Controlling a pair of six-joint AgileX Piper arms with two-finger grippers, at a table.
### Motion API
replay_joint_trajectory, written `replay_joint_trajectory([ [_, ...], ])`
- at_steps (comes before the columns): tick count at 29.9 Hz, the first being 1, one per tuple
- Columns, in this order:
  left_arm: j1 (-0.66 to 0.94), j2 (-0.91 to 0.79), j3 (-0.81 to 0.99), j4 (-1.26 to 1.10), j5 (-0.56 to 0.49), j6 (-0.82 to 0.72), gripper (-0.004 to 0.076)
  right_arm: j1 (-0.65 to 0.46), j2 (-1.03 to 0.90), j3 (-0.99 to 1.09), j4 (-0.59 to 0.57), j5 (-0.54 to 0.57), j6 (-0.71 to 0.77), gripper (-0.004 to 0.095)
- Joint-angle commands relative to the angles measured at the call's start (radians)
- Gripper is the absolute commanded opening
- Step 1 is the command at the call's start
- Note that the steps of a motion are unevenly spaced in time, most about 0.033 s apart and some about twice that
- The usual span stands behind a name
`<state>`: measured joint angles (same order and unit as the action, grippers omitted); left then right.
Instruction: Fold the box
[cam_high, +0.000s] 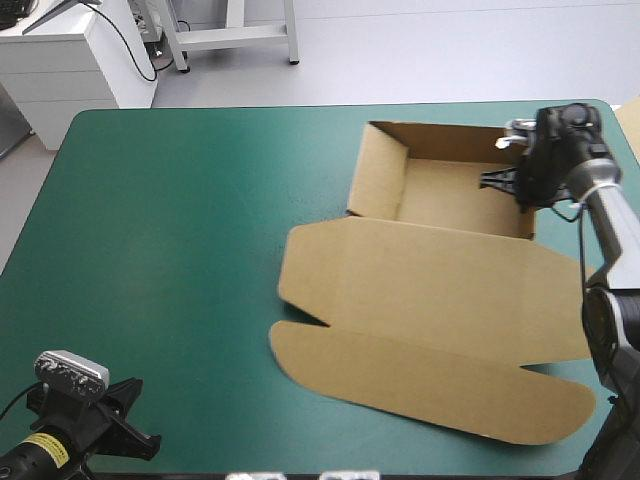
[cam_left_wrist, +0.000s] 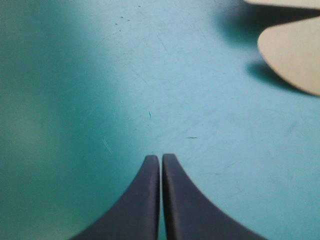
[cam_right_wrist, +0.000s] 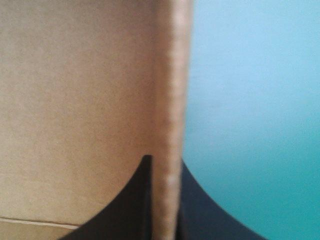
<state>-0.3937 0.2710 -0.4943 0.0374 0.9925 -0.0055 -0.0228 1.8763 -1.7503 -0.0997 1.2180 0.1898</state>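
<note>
Brown board forms the box (cam_high: 440, 300) on the teal-green cover (cam_high: 180, 250): an open tray, its lid flat toward the robot. The right gripper (cam_high: 505, 182) is nearly closed on the tray's right wall, one finger each side. The left gripper (cam_left_wrist: 160, 158), closed and empty, sits well left of the lid.

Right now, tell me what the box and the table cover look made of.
The box: brown cardboard, matte; its cut edge looks faintly ribbed, so probably corrugated. The cover: a smooth teal-green sheet with a soft sheen and fine scratches, perhaps vinyl or rubber; the look leaves that open.
</note>
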Motion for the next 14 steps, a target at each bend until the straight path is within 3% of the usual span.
replay_joint_trajectory([
  [1,-0.007,0.011,-0.026,-0.003,-0.055,-0.005,-0.0008,-0.18,-0.079,-0.033,-0.093,0.029,-0.051,-0.0021],
  [7,-0.007,0.011,-0.026,-0.003,-0.055,-0.005,-0.0008,-0.407,-0.075,-0.033,-0.229,0.029,-0.087,-0.0019],
  [11,-0.007,0.011,-0.026,-0.003,-0.055,-0.005,-0.0008,-0.496,-0.059,-0.029,-0.156,0.029,-0.073,0.0018],
  [14,-0.007,0.011,-0.026,-0.003,-0.055,-0.005,-0.0008,-0.52,-0.057,-0.03,-0.097,0.026,-0.103,0.0138],
])
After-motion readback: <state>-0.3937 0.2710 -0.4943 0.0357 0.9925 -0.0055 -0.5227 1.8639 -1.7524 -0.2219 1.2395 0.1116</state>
